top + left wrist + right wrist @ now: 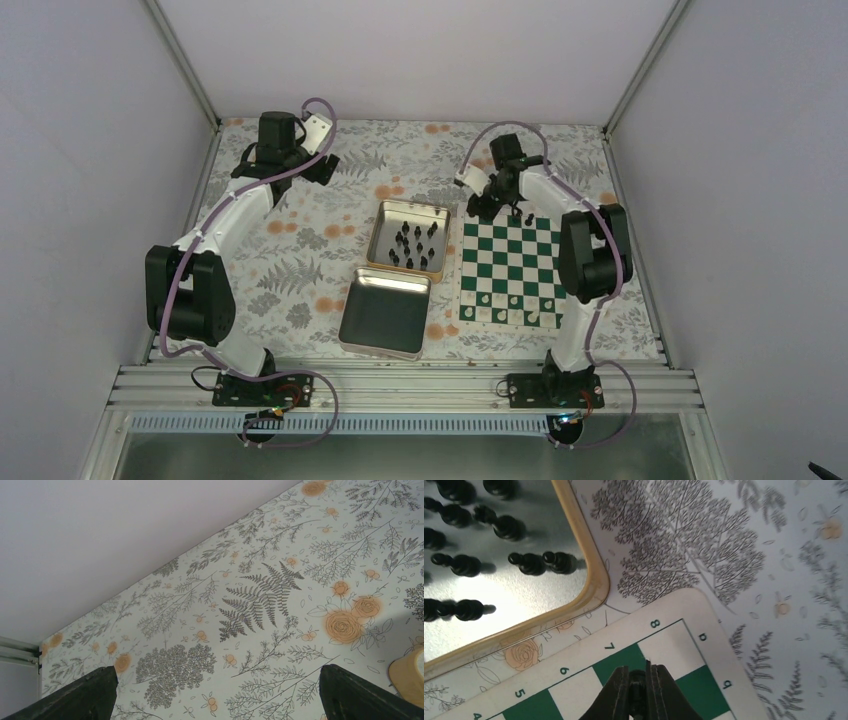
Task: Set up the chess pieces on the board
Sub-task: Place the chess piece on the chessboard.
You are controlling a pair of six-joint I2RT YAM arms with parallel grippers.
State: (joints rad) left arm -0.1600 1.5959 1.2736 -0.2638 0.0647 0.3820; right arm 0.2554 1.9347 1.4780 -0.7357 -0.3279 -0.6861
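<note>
- R gripper: black fingers pinched almost together, sth small and dark between the pads; can't tell what.
- Tips point down over the flat square chessboard w/ dark green and white squares and pale border, at its far-left corner by the 7 and 8 marks.
- R arm folded, elbow above board's right side.
- L gripper: jaws spread wide, hanging over far-left table, well apart from board.
- Surface: cloth w/ grey ferns and orange roses; plain pale walls.
- Tiny black chess pieces: most stand in shiny rectangular metal tin w/ tan rim, just left of board.
- Tiny white pieces on board's near rows.
</note>
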